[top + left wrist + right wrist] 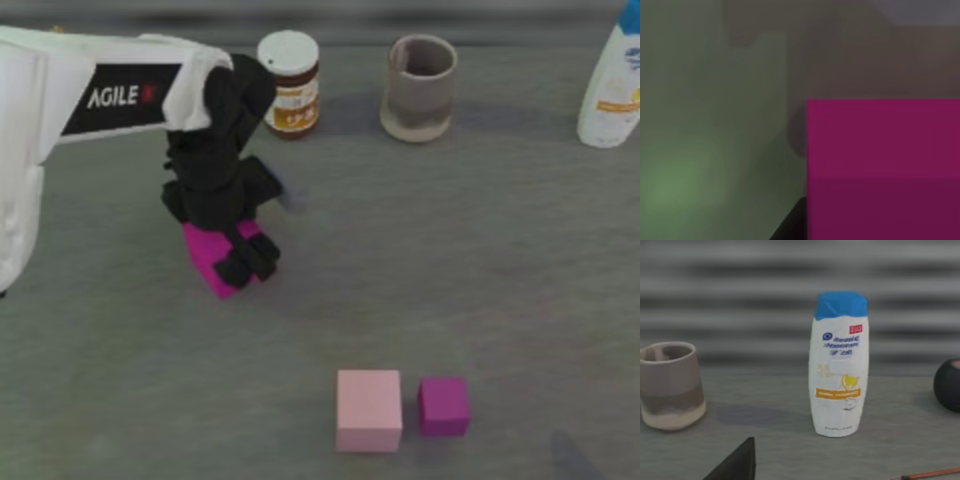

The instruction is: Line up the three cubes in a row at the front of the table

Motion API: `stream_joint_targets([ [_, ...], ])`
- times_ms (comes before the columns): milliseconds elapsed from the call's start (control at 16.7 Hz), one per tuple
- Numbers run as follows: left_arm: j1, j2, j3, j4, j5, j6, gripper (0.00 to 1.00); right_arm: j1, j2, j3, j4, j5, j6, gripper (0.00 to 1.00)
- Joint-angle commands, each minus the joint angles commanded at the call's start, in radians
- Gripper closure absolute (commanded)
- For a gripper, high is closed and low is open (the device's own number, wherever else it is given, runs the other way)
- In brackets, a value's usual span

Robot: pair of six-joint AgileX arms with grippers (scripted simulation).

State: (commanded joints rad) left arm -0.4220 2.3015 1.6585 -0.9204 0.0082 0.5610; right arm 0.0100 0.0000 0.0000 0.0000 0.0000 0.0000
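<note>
The large bright magenta cube [208, 256] sits at the table's [480, 260] middle left, turned at an angle, and fills much of the left wrist view [880, 165]. My left gripper [232, 258] is shut on it from above; one dark fingertip [792, 227] lies against the cube's side. At the front centre, the pale pink cube [368, 410] and the small purple-magenta cube [443, 406] stand side by side with a narrow gap. My right arm is outside the top view; only one dark fingertip [740, 465] shows, with nothing beside it.
Along the back edge stand a brown jar with a white lid [290, 85], a grey-brown cup [418, 88] [670, 385] and a white shampoo bottle with a blue cap [612, 85] [839, 365]. A dark round object [947, 385] is cut off in the right wrist view.
</note>
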Motion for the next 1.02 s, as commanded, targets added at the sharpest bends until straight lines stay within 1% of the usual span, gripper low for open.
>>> stream_joint_targets([
  [120, 0.000, -0.012, 0.028, -0.037, 0.000, 0.003, 1.00, 0.000, 0.000, 0.000, 0.000, 0.000, 0.000, 0.00],
  [480, 0.018, -0.077, 0.140, -0.221, -0.001, -0.003, 1.00, 0.000, 0.000, 0.000, 0.000, 0.000, 0.000, 0.00],
  [780, 0.012, -0.080, 0.142, -0.225, -0.001, 0.001, 1.00, 0.000, 0.000, 0.000, 0.000, 0.000, 0.000, 0.00],
  [1020, -0.041, -0.180, 0.029, -0.199, -0.002, 0.059, 1.00, 0.000, 0.000, 0.000, 0.000, 0.000, 0.000, 0.00],
])
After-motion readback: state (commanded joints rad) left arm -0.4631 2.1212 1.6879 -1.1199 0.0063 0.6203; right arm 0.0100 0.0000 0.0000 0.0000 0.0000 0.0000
